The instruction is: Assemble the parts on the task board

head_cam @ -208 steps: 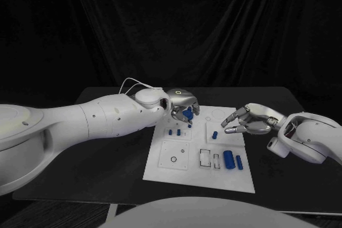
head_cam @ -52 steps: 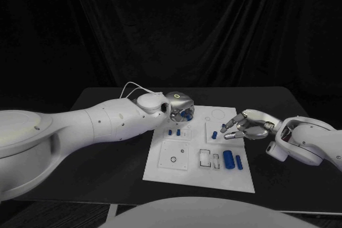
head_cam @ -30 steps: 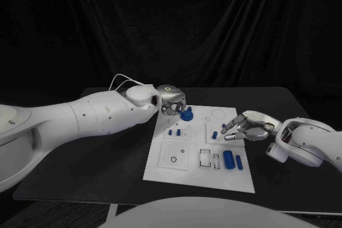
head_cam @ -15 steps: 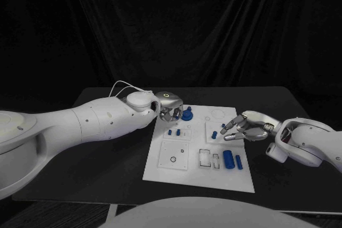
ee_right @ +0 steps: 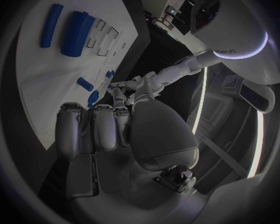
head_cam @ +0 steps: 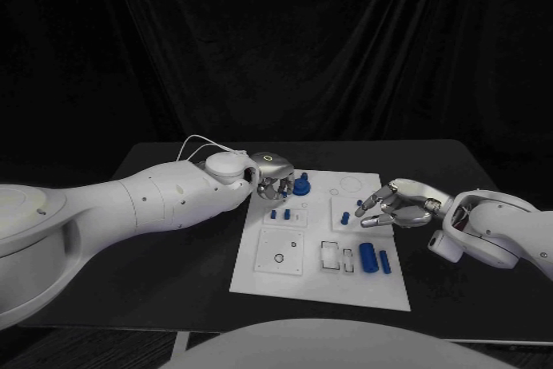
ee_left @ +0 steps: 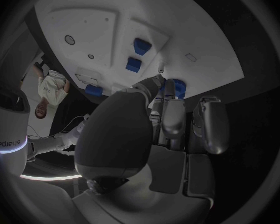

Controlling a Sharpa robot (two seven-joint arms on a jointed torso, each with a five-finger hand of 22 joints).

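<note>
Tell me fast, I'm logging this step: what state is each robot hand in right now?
Left robot hand: most likely holding a small blue piece, fingers curled beside the blue part standing on the task board.
Right robot hand: open, holding nothing.

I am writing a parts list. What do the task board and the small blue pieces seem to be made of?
The task board looks like matte white plastic: flat, even colour, no glare, with shallow cut recesses. The blue pieces, such as the large cylinder, look like smooth plastic too, uniformly coloured with a faint sheen. Painted metal cannot be ruled out.

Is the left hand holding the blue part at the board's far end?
No. The left hand sits beside the blue part, which stands free on the task board.
</note>
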